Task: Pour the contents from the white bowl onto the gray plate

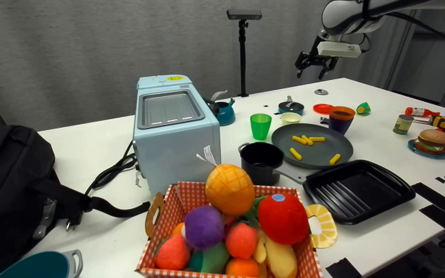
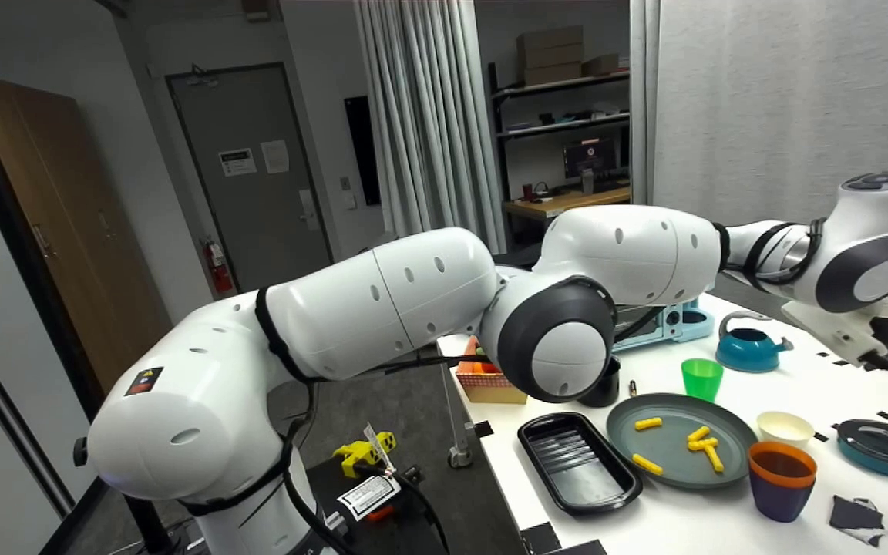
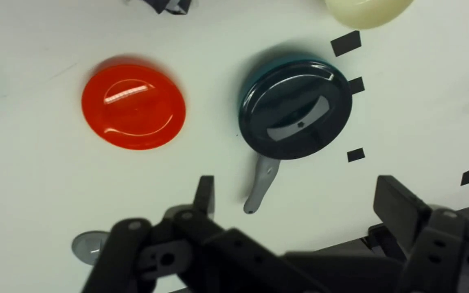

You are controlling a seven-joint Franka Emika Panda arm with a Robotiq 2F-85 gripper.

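Note:
The white bowl (image 1: 291,118) stands upright on the table just behind the gray plate (image 1: 315,155); no pieces show inside it. It shows beside the plate (image 2: 671,445) in an exterior view (image 2: 785,428), and partly at the top edge of the wrist view (image 3: 367,12). Several yellow stick-like pieces (image 1: 306,139) lie spread on the plate; they also show in an exterior view (image 2: 712,458). My gripper (image 1: 310,75) is open and empty, high above the table's far edge, away from bowl and plate. Its fingers are wide apart in the wrist view (image 3: 295,183).
A teal pan with dark lid (image 3: 295,110) and a red dish (image 3: 133,106) lie under the gripper. An orange-purple cup (image 1: 340,120), a green cup (image 1: 260,126), a black pot (image 1: 262,160) and a black grill pan (image 1: 359,191) surround the plate. A fruit basket (image 1: 191,189) stands in front.

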